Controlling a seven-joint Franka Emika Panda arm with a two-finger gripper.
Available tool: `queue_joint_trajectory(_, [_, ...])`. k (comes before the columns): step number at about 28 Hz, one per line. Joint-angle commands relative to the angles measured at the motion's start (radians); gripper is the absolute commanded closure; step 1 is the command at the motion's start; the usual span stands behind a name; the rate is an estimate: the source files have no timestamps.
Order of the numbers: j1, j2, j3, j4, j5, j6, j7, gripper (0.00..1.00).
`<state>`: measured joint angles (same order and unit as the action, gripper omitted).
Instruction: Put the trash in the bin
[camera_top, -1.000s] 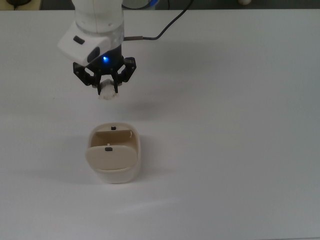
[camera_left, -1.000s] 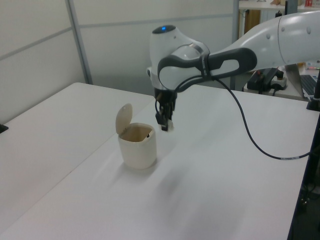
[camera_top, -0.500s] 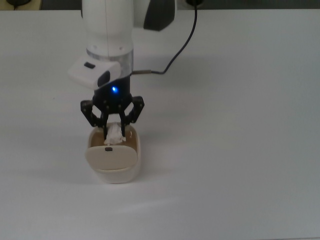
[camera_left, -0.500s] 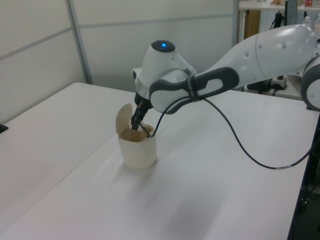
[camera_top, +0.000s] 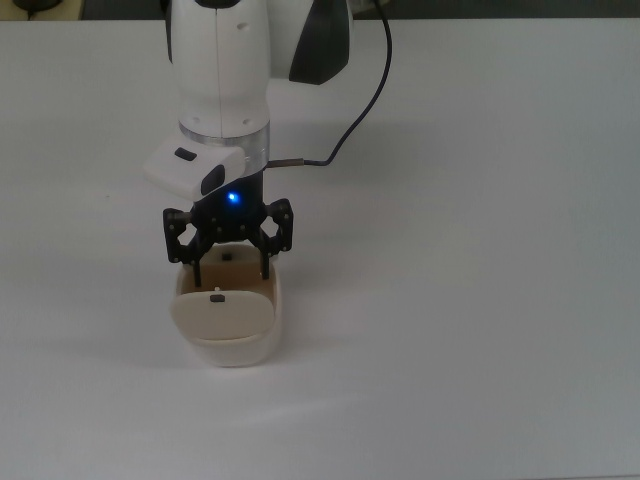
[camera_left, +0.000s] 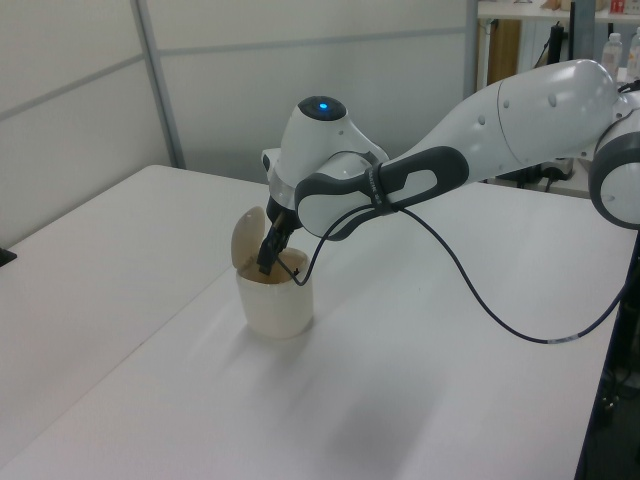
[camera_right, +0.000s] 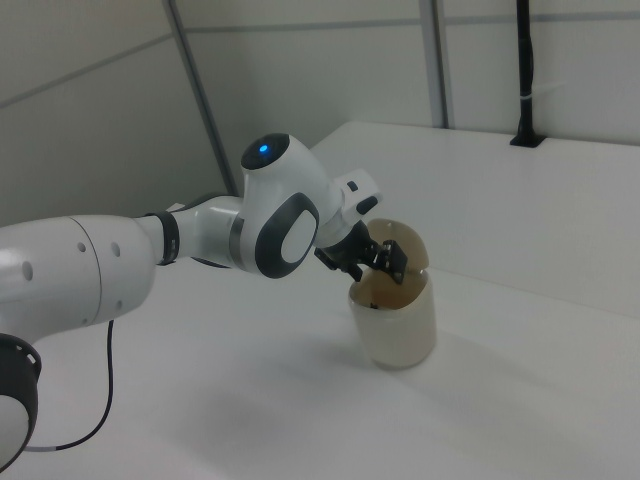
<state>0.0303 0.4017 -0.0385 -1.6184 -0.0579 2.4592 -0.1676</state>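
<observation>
The cream-beige bin (camera_top: 236, 352) stands on the white table with its flap lid (camera_top: 222, 314) swung up. My gripper (camera_top: 231, 274) hangs right over the bin's mouth, tips just inside the rim, open, with nothing showing between its black fingers (camera_top: 198, 270). The left view has the bin (camera_left: 276, 312) with the gripper (camera_left: 267, 268) dipping into it beside the raised lid (camera_left: 246, 236). From the right view the bin (camera_right: 397, 335) and the gripper (camera_right: 385, 262) appear the same way. The trash is hidden in all three views.
A black cable (camera_top: 352, 118) trails from the arm across the table behind the bin, also hanging in the left view as the cable (camera_left: 480, 300). White table (camera_top: 480, 300) surrounds the bin on all sides. Wall panels stand behind the table.
My gripper came forward from behind the bin holding the white paper wad, reached the bin's mouth, then its fingers spread apart. The wad no longer shows.
</observation>
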Motion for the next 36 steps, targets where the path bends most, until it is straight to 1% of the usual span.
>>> queue_joint_trajectory(1, [0.0,-0.058,0.0,0.005,-0.002,-0.182,0.016,0.0])
queue_joint_trajectory(3, [-0.001,-0.086,-0.001,0.006,-0.002,-0.25,0.014,0.0])
queue_joint_trajectory(4, [-0.001,-0.113,-0.004,0.008,-0.003,-0.314,0.014,0.0])
queue_joint_trajectory(8, [-0.001,-0.173,-0.007,0.009,-0.003,-0.428,0.02,0.0])
queue_joint_trajectory(9, [-0.004,-0.2,-0.011,0.009,-0.002,-0.477,0.022,0.0])
queue_joint_trajectory(18, [-0.01,-0.328,-0.017,0.012,-0.002,-0.698,0.04,0.0])
queue_joint_trajectory(21, [-0.01,-0.349,-0.021,0.011,-0.003,-0.781,0.043,0.0])
queue_joint_trajectory(24, [-0.01,-0.369,-0.023,0.011,-0.002,-0.824,0.059,0.0])
queue_joint_trajectory(36, [-0.013,-0.374,-0.03,0.009,0.0,-0.839,0.082,0.0])
